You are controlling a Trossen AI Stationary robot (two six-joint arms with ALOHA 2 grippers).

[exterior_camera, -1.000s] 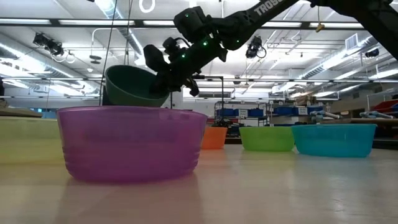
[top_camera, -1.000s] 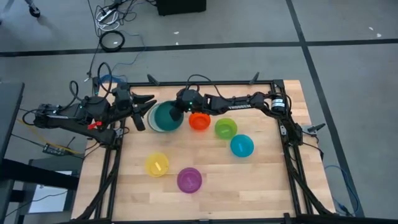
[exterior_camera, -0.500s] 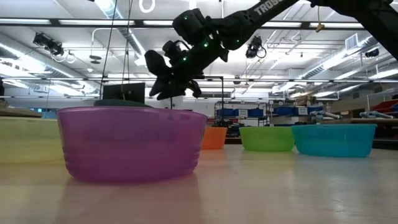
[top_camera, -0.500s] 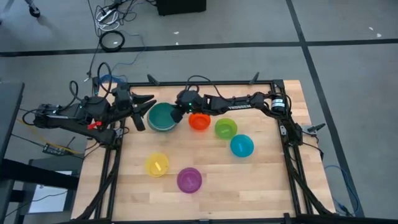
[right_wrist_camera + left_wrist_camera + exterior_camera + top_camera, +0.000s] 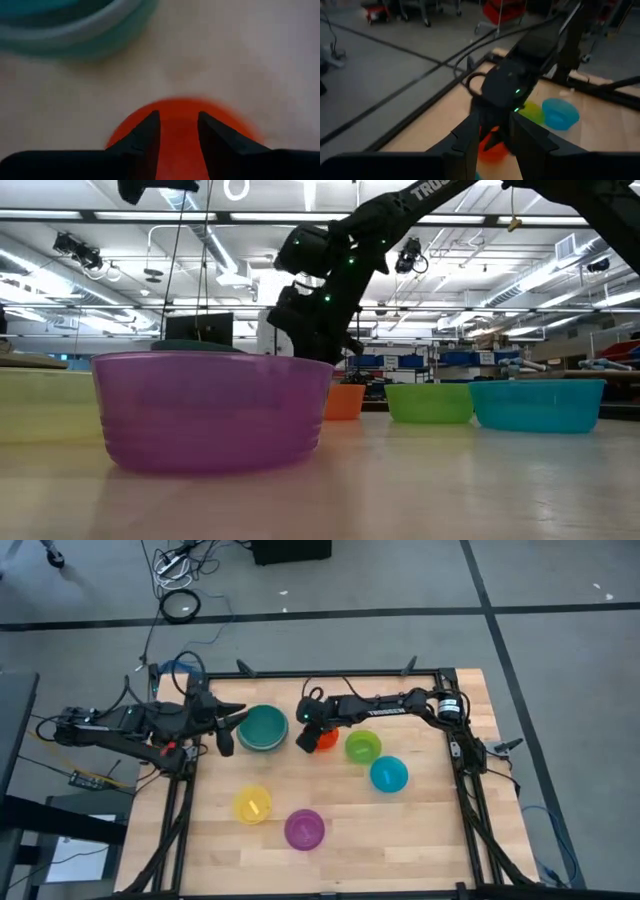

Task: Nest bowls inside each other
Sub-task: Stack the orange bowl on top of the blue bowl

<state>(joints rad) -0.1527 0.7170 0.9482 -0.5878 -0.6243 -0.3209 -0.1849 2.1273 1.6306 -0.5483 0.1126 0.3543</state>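
Your right gripper (image 5: 309, 733) has dropped the teal bowl (image 5: 263, 727) into the stack and swung over the orange bowl (image 5: 322, 738), jaws apart, empty. Light, slick plastic: pinch its rim. Left gripper (image 5: 226, 725) waits open.

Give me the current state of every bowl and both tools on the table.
Round teal plastic bowl: nested in the larger bowls beneath, released.
Round orange plastic bowl: upright, loose, under the right tool.
Lime green bowl: upright, empty, loose.
Blue bowl: upright, empty, loose.
Yellow bowl: upright, loose.
Purple bowl: upright, loose.
Right tool: open, empty, over the orange bowl.
Left tool: open, empty, beside the stack.
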